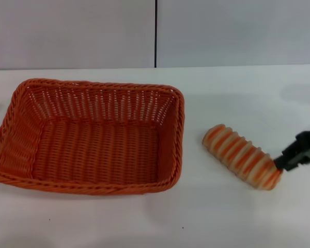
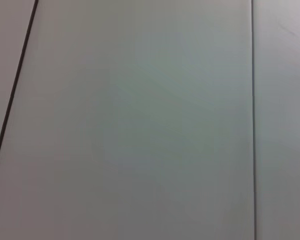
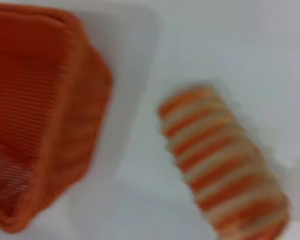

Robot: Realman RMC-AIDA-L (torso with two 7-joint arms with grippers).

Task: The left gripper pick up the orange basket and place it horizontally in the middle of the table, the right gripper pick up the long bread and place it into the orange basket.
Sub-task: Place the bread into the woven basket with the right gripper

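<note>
1. Head view: orange basket [image 1: 88,137] sat on the white worktop [image 1: 237,217], filling left + centre of frame, long side running left-right, open side up, nothing inside.
2. Long bread [image 1: 243,156] lay on the worktop at centre-right of frame, well apart from the basket's right rim, angled from upper left down to lower right.
3. Right end effector [image 1: 283,163] came in from the right edge at mid-height; its dark tip was right at the bread's lower-right end, looked to be touching. Only the tip + a bit of black body showed, so can't tell how far open it was or whether it had any hold on the bread.
4. Right wrist view: bread [image 3: 222,172] in lower right of frame, basket [image 3: 40,115] corner at left, bare worktop between them; no fingers seen.
5. Left end effector: not seen in any view. Left wrist view showed only pale flat panels w/ dark seams.
</note>
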